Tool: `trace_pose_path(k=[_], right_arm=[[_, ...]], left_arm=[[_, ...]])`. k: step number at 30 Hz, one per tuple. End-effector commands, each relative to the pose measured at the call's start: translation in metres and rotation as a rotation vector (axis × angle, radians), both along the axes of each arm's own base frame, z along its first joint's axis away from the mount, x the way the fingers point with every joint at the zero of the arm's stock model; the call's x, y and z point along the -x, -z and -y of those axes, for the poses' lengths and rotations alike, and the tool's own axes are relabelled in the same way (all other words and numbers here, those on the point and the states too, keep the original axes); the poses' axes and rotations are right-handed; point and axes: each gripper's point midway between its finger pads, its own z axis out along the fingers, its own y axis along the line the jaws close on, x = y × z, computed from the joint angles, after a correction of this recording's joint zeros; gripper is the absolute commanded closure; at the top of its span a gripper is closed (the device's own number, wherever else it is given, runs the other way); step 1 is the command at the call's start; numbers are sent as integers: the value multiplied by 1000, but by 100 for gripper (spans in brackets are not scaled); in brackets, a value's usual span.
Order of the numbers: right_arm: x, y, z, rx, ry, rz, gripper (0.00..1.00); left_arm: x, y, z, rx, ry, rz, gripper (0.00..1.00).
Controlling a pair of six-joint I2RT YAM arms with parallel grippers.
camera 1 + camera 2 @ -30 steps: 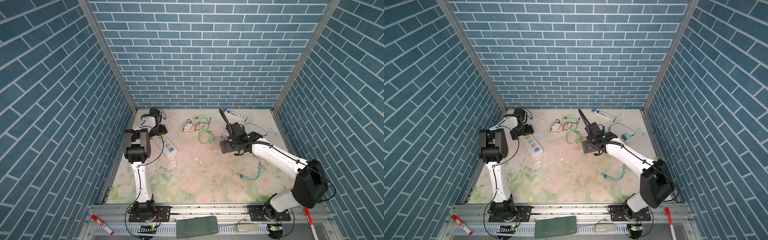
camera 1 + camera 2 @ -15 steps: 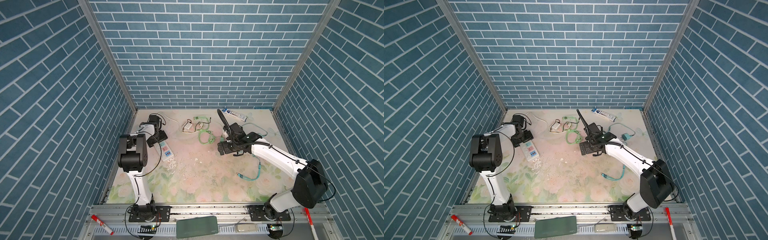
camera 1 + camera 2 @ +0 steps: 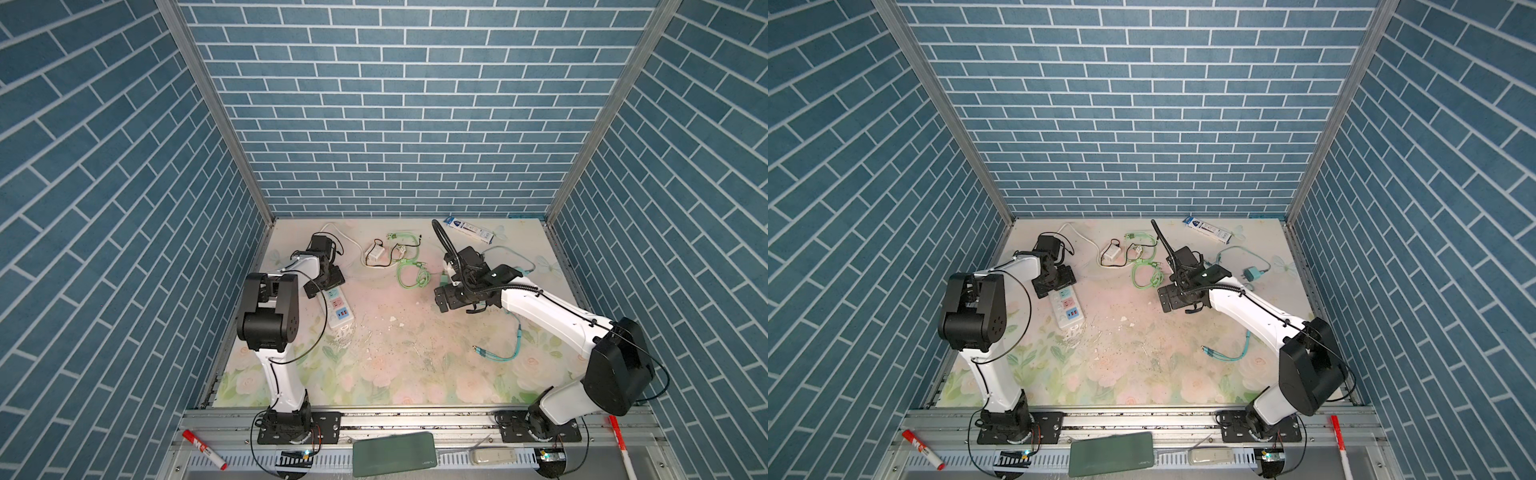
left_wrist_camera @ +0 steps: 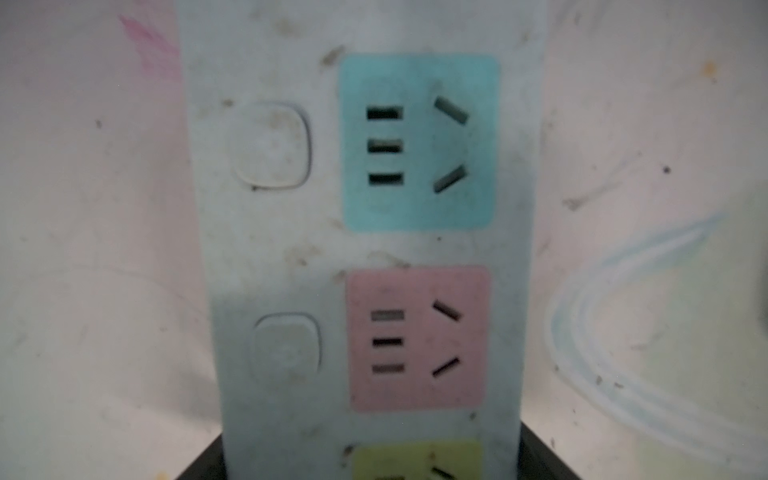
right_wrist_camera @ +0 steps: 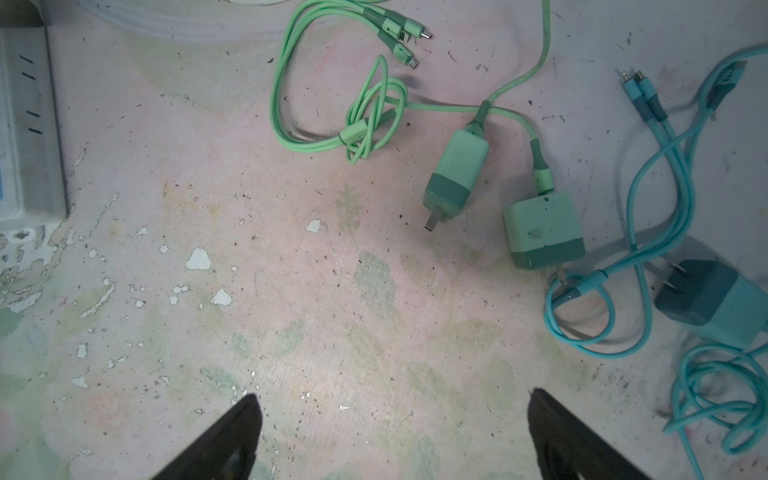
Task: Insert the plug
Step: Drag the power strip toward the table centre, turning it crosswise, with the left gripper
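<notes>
Green plug point(image 5: 455, 174) lying loose, right gripper point(image 5: 392, 395) spread empty, left gripper point(image 3: 327, 286) clasping power strip point(image 4: 270, 257).

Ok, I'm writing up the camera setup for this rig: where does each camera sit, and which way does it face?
Top views: high above the base rail, tilted down toward the table; left arm and right arm show whole.
Left wrist: on the left arm, facing down onto the power strip; left tool grips its sides.
Right wrist: on the right arm, facing down at the green plug; open right tool shows.
Shared: every view catches the power strip.
</notes>
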Motion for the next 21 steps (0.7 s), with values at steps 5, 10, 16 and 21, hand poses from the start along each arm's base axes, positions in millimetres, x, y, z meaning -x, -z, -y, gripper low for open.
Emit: trace_pose_path(k=[5, 10, 16, 21], right_arm=[[-4, 10, 4, 86, -3, -30, 1], [-4, 14, 5, 95, 8, -47, 1], [0, 18, 4, 77, 9, -61, 1], [3, 19, -3, 43, -11, -73, 1]], left_arm=[[51, 17, 72, 72, 136, -109, 39], [53, 12, 93, 192, 93, -44, 39], [66, 11, 129, 242, 71, 7, 40], [79, 22, 150, 281, 27, 24, 36]])
